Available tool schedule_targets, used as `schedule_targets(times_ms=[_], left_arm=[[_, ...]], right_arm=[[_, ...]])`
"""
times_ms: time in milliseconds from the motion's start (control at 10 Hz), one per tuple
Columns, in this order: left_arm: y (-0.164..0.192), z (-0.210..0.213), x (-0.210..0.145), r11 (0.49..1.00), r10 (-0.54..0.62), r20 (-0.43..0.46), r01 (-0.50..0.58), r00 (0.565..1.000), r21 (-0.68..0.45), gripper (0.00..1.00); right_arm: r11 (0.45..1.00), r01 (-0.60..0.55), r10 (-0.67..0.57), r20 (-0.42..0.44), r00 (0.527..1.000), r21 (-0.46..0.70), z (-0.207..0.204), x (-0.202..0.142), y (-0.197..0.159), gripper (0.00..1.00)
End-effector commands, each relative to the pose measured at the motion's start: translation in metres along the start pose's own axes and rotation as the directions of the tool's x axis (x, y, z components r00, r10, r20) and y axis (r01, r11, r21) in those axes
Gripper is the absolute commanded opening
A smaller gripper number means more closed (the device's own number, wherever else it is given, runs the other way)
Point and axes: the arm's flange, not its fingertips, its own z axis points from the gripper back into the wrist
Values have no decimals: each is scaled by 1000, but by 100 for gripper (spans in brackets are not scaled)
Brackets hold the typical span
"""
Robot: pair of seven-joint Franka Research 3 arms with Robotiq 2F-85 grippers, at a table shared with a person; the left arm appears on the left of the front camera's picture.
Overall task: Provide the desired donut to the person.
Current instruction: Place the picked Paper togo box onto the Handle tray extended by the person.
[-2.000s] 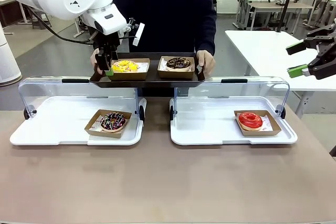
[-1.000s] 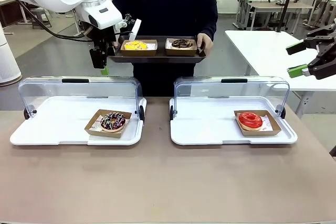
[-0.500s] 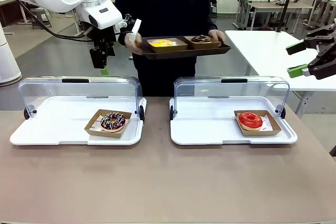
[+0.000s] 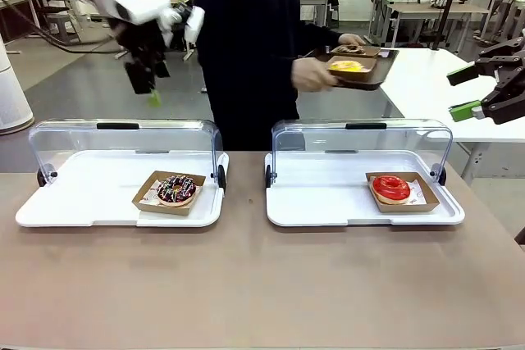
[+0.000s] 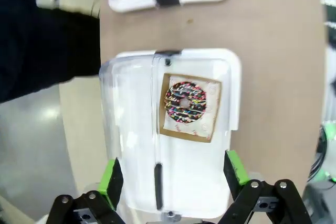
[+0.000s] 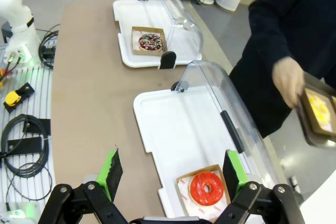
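**Both claws empty; person turned away with the loaded tray**

I see my left gripper [image 4: 146, 79] raised above the far edge of the left display tray [image 4: 49, 211], jaws apart, nothing between them. In its wrist view the green pads [image 5: 111, 181] frame that tray from above, and the sprinkled chocolate donut [image 5: 184, 102] sits in its cardboard boat directly below. My right gripper [image 4: 476, 92] hangs at the far right, jaws likewise apart and empty; its wrist view looks down on the red glazed donut [image 6: 206, 188] in the right display tray [image 6: 168, 129].

Writing: no lettering is legible now. The white "FILA" chest logo I read half a second ago has turned out of sight.

Change: the person [image 4: 246, 47] has rotated toward my right and carried the dark serving tray [image 4: 361, 71] over the white side table [image 4: 426, 79]; earlier it was held square in front of the chest. My left gripper has lifted slightly and blurs.

The yellow donut [image 4: 346, 65] rides on that serving tray, well apart from my left gripper and nearer my right one. Both clear lids [image 4: 123, 141] stand open.
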Motion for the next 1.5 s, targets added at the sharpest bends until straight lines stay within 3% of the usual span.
schedule_targets(times_ms=[0,200,500,900,1100,1400], left_arm=[[-16,34,-87,989,134,167,-120,977,-87,100],[-37,40,-145,979,194,323,-163,926,-121,100],[-66,14,-207,955,296,443,-267,846,-129,100],[-111,-13,-253,920,380,526,-373,761,-124,100],[-123,-31,-269,928,361,566,-348,741,-135,100],[-147,-41,-288,913,359,597,-402,717,-66,100]], right_arm=[[1000,-16,16,11,1000,6,-2,-4,1,100],[1000,-16,16,11,1000,6,-2,-4,1,100],[1000,-16,16,11,1000,6,-2,-4,1,100],[1000,-16,16,11,1000,6,-2,-4,1,100],[1000,-16,16,11,1000,6,-2,-4,1,100],[1000,-16,16,11,1000,6,-2,-4,1,100]])
